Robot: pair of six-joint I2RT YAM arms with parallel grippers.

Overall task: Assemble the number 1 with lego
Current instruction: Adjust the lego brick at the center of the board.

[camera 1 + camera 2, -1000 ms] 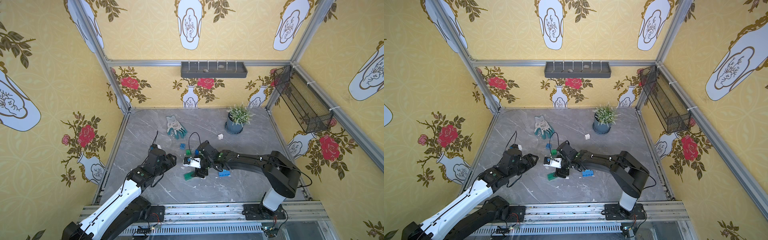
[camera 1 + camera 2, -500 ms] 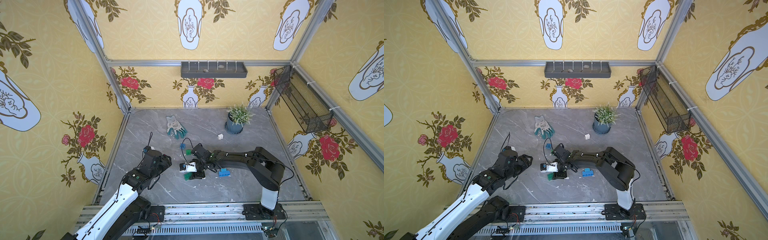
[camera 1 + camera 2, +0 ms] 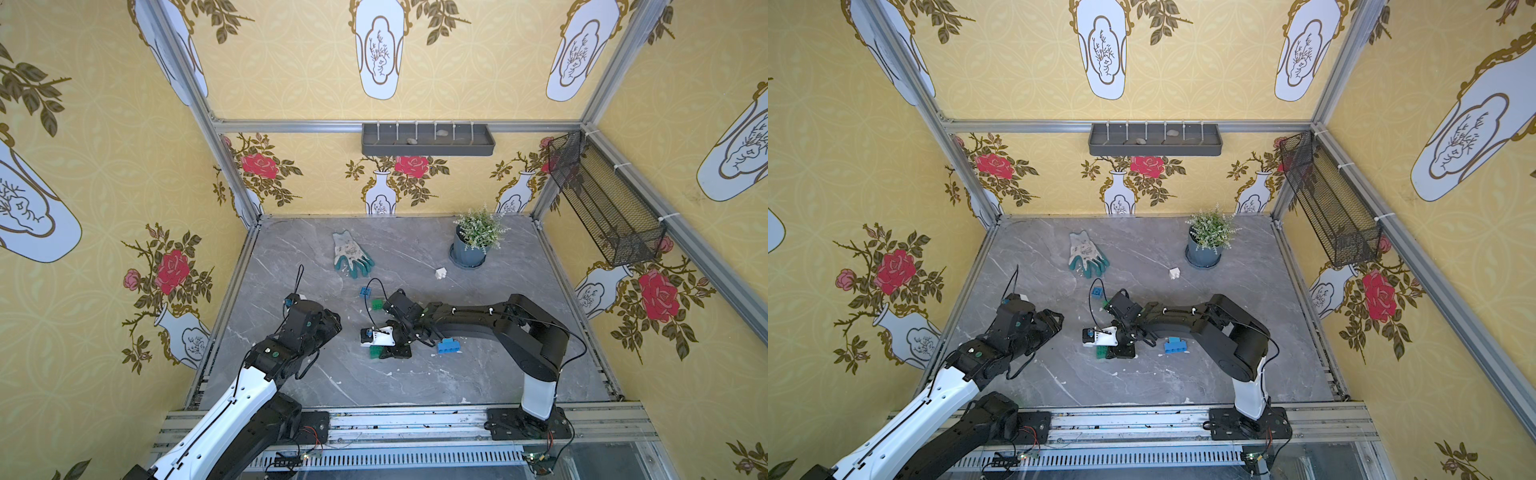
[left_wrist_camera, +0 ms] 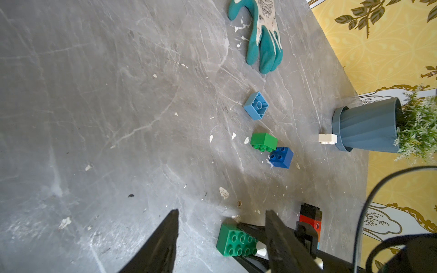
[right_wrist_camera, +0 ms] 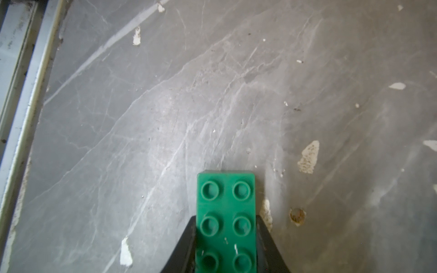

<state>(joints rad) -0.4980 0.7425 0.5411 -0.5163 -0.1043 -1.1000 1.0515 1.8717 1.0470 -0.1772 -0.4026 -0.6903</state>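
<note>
My right hand (image 5: 225, 219) is clenched on the long green brick (image 5: 225, 196), a finger against each long side. The brick lies flat on the surface (image 5: 165, 106), studs up, well away from the pot (image 3: 467, 254). My left hand (image 4: 222, 211) is released and empty, hovering farther from the pot than that brick.

I judge the job barely begun, since nothing yet reads as a 1. The only joined piece I can make out is a short black-and-red stack (image 4: 309, 216), partly hidden behind my right hand. The rest lie loose. A white brick (image 4: 327, 138) sits near the pot. A small green brick (image 4: 263, 141) and a blue brick (image 4: 281, 157) touch each other a little farther from it. A light blue brick (image 4: 256, 105) shows its hollow side, and a long blue brick (image 3: 448, 345) lies just beside my right arm.

Away from the pot, the surface past the green brick is bare up to the metal edge (image 5: 21, 94), so there is room to build there. Toward the pot the loose bricks crowd my path.
</note>
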